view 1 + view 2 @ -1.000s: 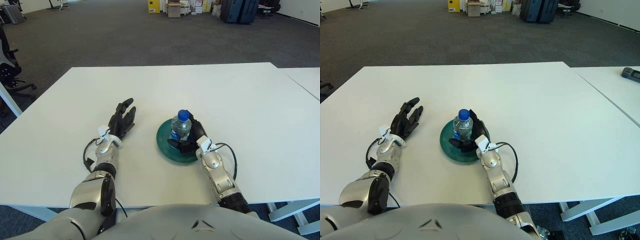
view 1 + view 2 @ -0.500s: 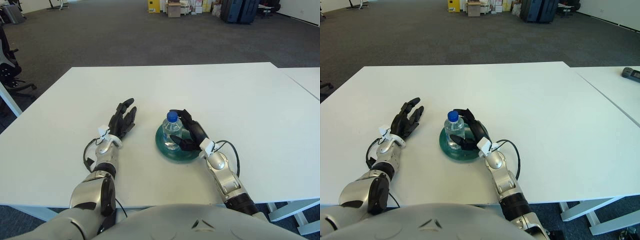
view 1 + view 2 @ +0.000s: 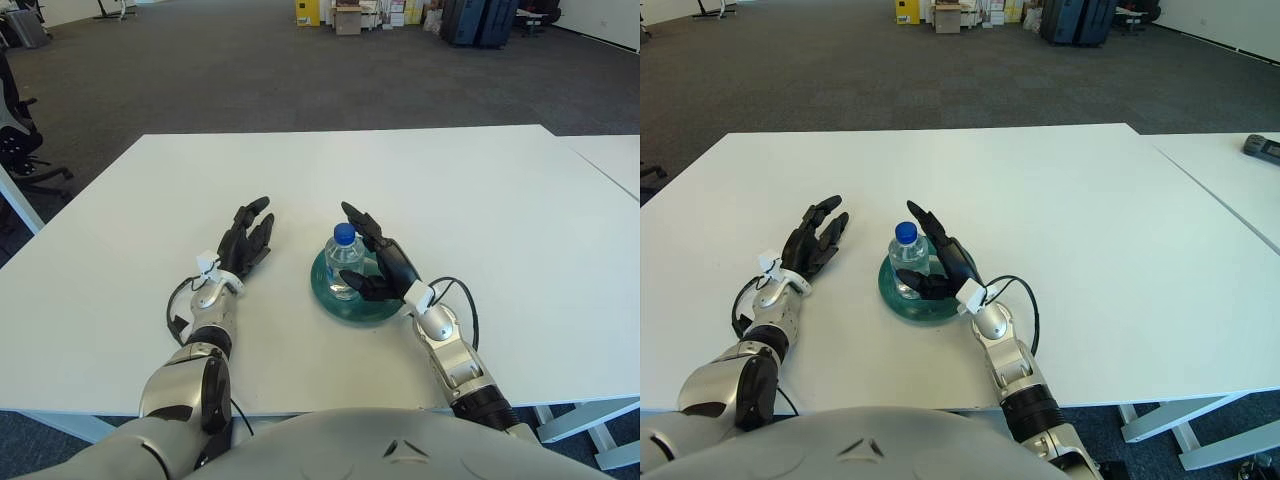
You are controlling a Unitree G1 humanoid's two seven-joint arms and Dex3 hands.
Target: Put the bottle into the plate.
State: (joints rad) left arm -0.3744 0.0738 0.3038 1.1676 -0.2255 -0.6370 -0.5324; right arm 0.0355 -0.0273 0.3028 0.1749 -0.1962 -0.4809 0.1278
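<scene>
While the right arm did the work, the left hand was held upright above the white table at about 9 o'clock from the plate, fingers spread and holding nothing, parked out of the way. Next came the green plate near the table's front edge, with the bottle standing upright inside it, blue cap up, so the placing looked done. At about 3 o'clock from the bottle sat the right hand, fingers spread and straightened, the upper ones clear of the bottle; whether the thumb still touched its base could not be told. That open pose suited a release. 1.0 s earlier those fingers were wrapped around the bottle; 0.5 s earlier they were still curled close.
</scene>
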